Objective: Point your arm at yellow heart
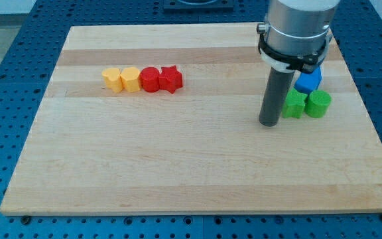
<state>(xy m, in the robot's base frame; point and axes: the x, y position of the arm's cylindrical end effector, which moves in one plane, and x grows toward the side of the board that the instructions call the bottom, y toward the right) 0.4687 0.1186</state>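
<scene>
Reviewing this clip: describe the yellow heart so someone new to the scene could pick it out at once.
On the wooden board, find the row of four blocks in the upper left. The yellow heart is at that row's left end, touching another yellow block; the two red blocks lie further right. It alone has a notched top, and my tip is far right of it.

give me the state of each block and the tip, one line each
my tip: down on the board, just left of the green blocks, far right of the yellow ones
yellow heart: left end of a touching row
yellow block: second in the row
red round block: third in the row
red star: right end of the row
green star: beside my tip
green round block: right of the green star
blue block: partly hidden by the arm
</scene>
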